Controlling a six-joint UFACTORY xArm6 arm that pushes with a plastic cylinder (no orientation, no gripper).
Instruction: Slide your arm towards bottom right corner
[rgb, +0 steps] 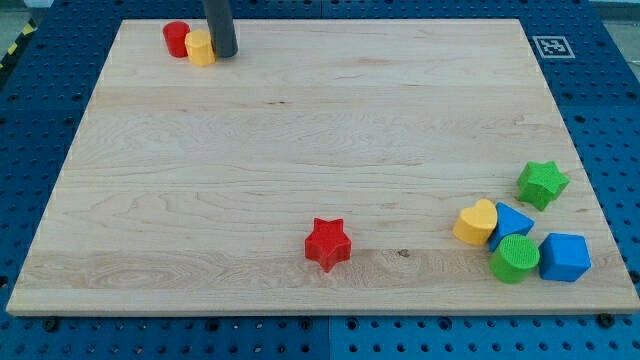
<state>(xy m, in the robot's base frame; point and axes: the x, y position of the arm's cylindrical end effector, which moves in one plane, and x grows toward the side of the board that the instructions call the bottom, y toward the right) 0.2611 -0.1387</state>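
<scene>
There are no jaws on this arm, only a rod, so nothing is gripped. My tip (224, 54) stands at the upper left of the frame, touching or just beside the yellow block (200, 47), with the red cylinder (176, 38) beyond it. The goal, the bench (300, 150) corner at lower right, lies well apart. Crowding that corner are the yellow heart (477, 221), two blue blocks (514, 219) (565, 257), the green cylinder (514, 259) and the green star (542, 183). A straight diagonal would likely plough into them; the red star (327, 243) sits below that line.
</scene>
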